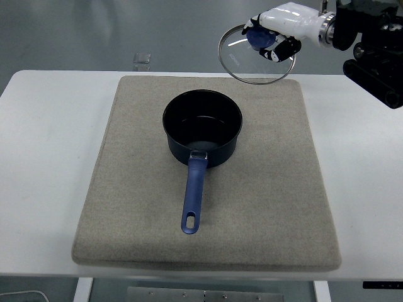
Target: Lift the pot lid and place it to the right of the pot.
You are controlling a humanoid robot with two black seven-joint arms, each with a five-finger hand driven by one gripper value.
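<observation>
Now I see the round glass pot lid with a metal rim and a blue knob (257, 61) up in the air, tilted, behind and to the right of the pot, over the far right part of the mat. My right hand, white with black fingertips (281, 30), has its fingers closed around the blue knob, and the black arm comes in from the top right corner. The dark blue pot with a long blue handle (202, 128) stands uncovered near the middle of the grey felt mat (126, 207), the handle pointing to the near edge. Inside I see only the dark bottom. The mat lies on the white table (50, 157).
</observation>
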